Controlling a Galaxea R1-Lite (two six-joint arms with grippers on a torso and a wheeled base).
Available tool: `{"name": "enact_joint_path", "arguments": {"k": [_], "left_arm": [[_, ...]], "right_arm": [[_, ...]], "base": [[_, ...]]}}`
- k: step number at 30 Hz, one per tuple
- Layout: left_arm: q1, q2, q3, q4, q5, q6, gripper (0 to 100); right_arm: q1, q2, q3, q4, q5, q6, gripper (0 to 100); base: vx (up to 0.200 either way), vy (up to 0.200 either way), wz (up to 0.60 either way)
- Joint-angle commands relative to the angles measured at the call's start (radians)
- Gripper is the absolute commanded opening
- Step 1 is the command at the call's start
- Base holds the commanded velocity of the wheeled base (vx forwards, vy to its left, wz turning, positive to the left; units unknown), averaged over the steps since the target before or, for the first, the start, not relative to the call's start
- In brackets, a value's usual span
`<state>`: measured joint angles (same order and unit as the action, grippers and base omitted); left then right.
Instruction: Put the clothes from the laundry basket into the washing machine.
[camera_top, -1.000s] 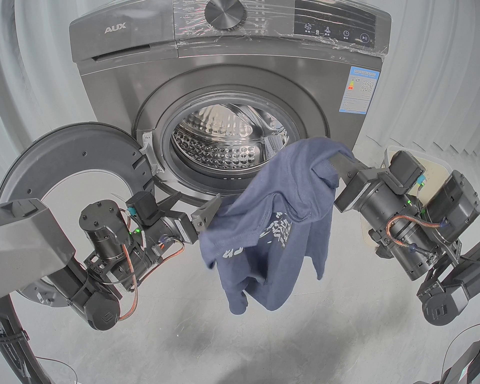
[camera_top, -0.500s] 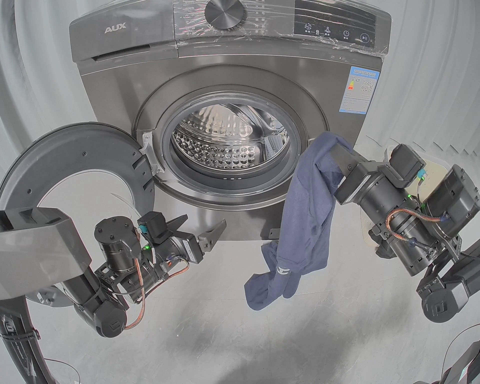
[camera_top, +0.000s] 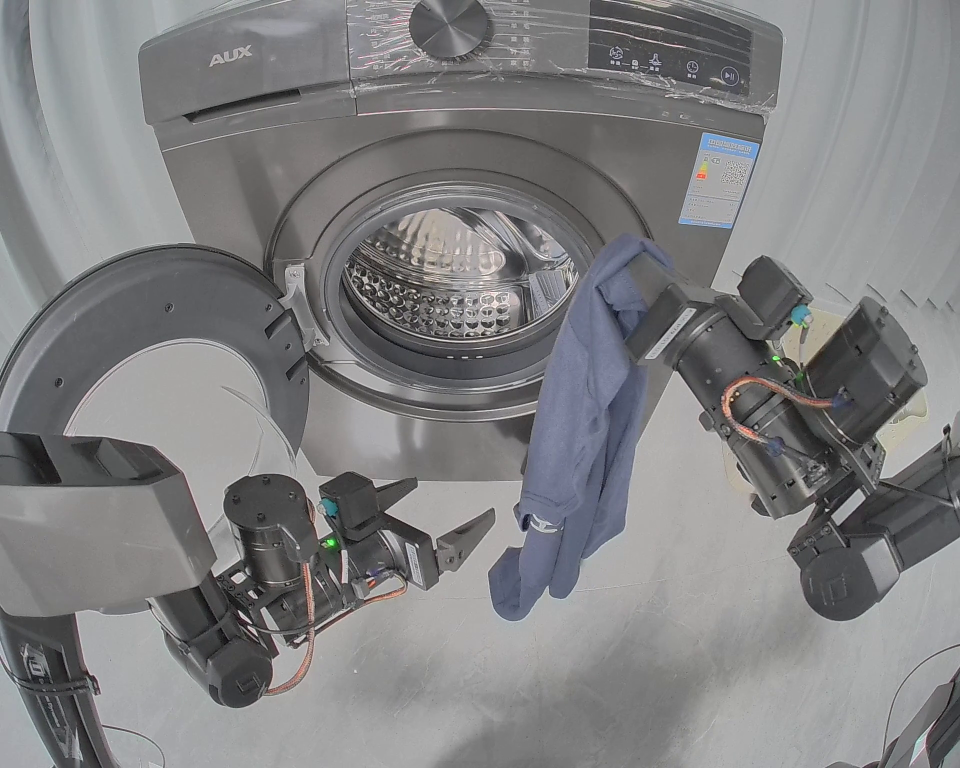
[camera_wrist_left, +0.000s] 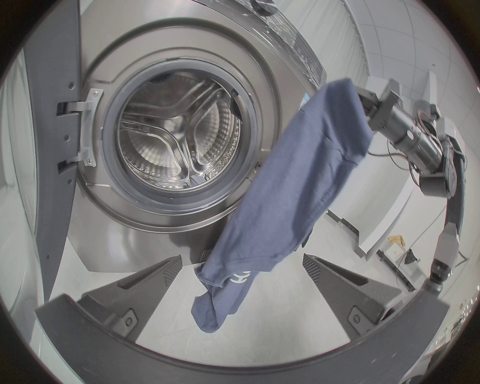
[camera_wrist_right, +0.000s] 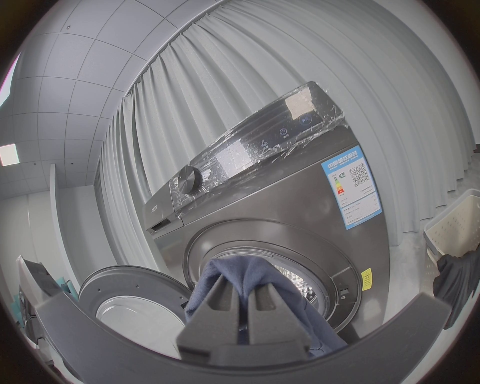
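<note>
One blue shirt (camera_top: 585, 400) hangs pinched in right end effector (camera_wrist_right: 245, 295), just in front of washing machine (camera_top: 240, 170), beside open drum (camera_top: 450, 270); left end effector (camera_top: 440, 508) spread, low, near shirt's hem, not touching.

- Ahead of me: the washing machine (camera_top: 450, 150), its door (camera_top: 150, 330) swung out to the left of the drum (camera_top: 450, 270).
- Before the drum's right rim: the shirt (camera_top: 585, 400), hanging from my right gripper (camera_wrist_right: 244, 295).
- Low, before the machine's front, just left of the shirt's lower end and apart from it: my left gripper (camera_top: 453, 500).
- Right of the machine, behind my right arm: the laundry basket (camera_wrist_right: 457, 225), with a garment (camera_wrist_right: 455, 280) at its rim.
</note>
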<state>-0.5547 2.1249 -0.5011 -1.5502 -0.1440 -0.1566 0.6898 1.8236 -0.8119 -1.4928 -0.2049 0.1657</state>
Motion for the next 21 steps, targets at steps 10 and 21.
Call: {"name": "enact_joint_path", "arguments": {"k": [10,21], "left_arm": [[-0.076,0.127,-0.136,-0.001,-0.019,0.052,100],[-0.099,0.282,-0.349,0.002,-0.012,0.104,100]], "right_arm": [[0.027,0.077,-0.073,0.048,-0.022,-0.002,0],[0.033,0.089,-0.085,0.048,-0.025,-0.002,0]], "base": [[0.000,0.000,0.00],[0.000,0.000,0.00]]}}
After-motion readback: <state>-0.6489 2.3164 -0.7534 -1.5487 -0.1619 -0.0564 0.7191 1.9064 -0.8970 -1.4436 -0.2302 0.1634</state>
